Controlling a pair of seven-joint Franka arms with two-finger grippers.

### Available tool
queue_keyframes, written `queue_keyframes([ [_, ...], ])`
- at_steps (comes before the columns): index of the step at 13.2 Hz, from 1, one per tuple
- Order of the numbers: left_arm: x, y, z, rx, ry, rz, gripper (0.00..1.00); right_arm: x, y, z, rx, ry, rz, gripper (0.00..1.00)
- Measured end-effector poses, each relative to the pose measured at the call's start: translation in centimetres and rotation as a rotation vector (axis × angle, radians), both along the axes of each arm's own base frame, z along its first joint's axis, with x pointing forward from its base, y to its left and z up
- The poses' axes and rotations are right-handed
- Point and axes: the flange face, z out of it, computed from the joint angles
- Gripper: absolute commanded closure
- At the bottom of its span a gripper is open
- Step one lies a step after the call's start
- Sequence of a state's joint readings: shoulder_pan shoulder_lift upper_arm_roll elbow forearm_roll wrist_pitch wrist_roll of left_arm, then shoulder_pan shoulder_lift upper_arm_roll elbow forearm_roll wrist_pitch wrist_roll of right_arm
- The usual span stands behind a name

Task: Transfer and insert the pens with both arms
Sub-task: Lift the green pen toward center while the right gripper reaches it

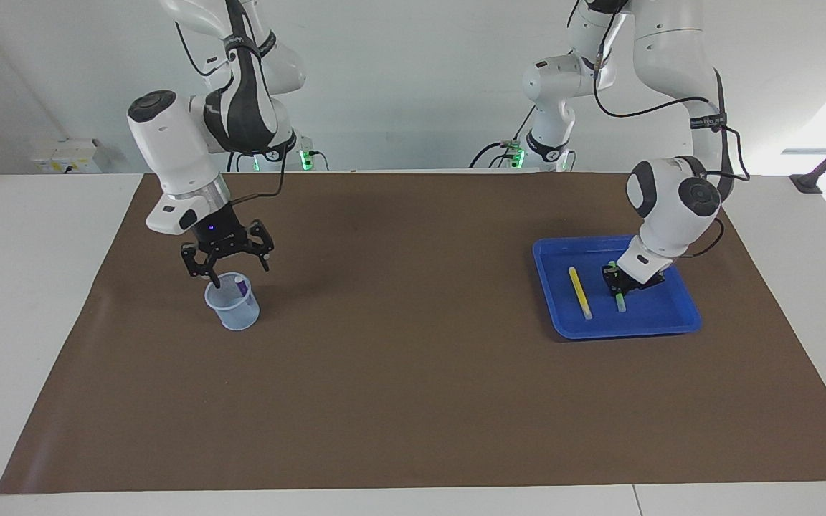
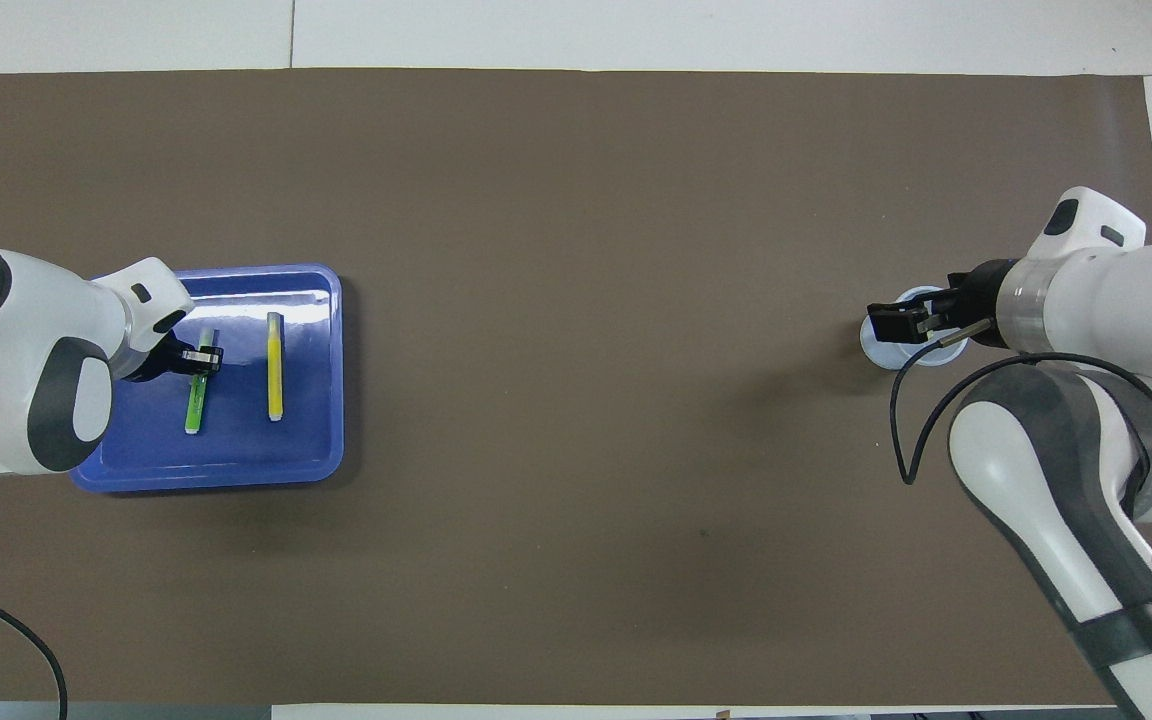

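Looking down at my table (image 1: 19, 301): white top, with a brown mat (image 1: 413, 373) over most of it.
Right arm (image 1: 191, 143): I see it reach from its base over its own end of the mat.
Left arm (image 1: 671, 201): I see it bend down into the tray at its own end.
Tray (image 1: 678, 315): blue, shallow, lying on the mat, with two pens in it.
Cup (image 1: 234, 309): clear plastic, upright on the mat at the right arm's end.
Right gripper (image 1: 226, 266): I have it just over the cup, jaws spread wide, nothing between them.
Left gripper (image 1: 619, 281): I have it low in the tray, jaws closed on the green pen toward one end.
Yellow pen (image 1: 579, 292): lies flat in the tray beside the green one, toward the middle of the table, untouched.
Green pen (image 2: 196, 402): lies slightly slanted, pinched by the left gripper; whether it is off the tray floor I cannot tell.
Purple pen (image 1: 241, 287): stands in the cup, pale end up, leaning on the rim.
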State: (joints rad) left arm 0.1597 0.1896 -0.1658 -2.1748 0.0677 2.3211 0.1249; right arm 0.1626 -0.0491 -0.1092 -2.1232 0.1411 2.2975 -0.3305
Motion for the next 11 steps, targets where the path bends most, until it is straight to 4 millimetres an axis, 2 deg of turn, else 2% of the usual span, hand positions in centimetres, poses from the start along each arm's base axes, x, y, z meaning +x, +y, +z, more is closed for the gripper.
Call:
queue_keyframes([
  [3,0.1,0.2,0.2,0.001,0.017,0.005,1.00,0.2,-0.5,4.4,-0.042,0.088,-0.145,0.00],
  [4,0.4,0.3,0.8,0.003,0.039,0.007,1.00,0.2,-0.6,5.7,-0.052,0.111,-0.189,0.00],
  [6,1.3,0.3,3.6,0.006,0.104,0.030,1.00,0.1,-1.3,8.0,-0.064,0.162,-0.263,0.00],
  [8,2.3,-0.2,7.3,-0.047,0.165,0.123,1.00,0.1,-2.6,10.1,-0.067,0.201,-0.307,0.00],
  [11,3.0,-2.1,12.0,-0.152,0.243,0.351,1.00,0.2,-5.0,11.5,-0.070,0.241,-0.357,0.00],
])
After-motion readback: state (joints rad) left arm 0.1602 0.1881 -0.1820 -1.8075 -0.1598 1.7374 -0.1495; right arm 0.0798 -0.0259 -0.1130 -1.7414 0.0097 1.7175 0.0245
